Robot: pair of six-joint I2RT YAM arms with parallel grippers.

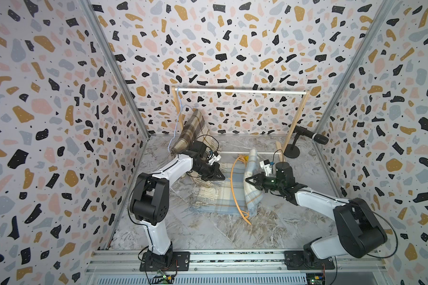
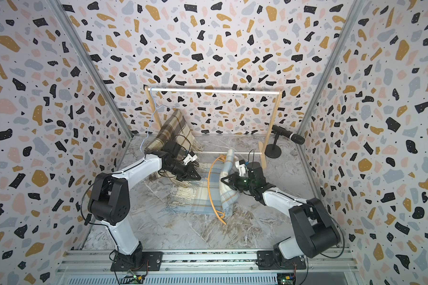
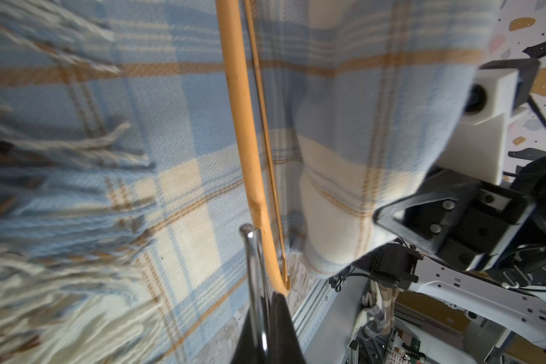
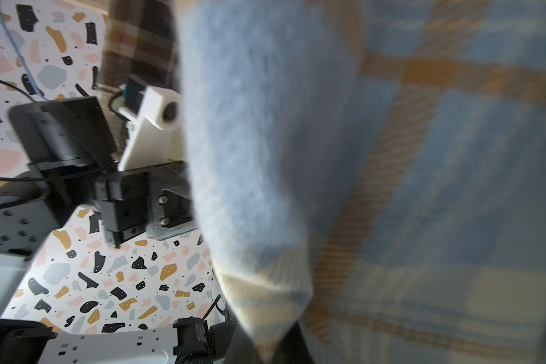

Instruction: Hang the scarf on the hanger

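Blue plaid scarf (image 1: 218, 199) lay on tabletop (image 1: 208, 234), orange hanger (image 1: 232, 190) atop it. Right gripper (image 1: 248, 180) was clamped on raised fold; left gripper (image 1: 220, 176) pinched hanger hook (image 3: 249, 252). Scarf looked soft, floppy, light; best gripped at bunched fold.

Two scarves (image 1: 215, 197) (image 1: 192, 128), two hangers (image 1: 231, 185) (image 1: 176, 123), one rack (image 1: 242, 91), one microphone (image 1: 311, 135)

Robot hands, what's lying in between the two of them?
The orange hanger, lying on the blue scarf, sits between the left hand and the right hand. Both top views show it.
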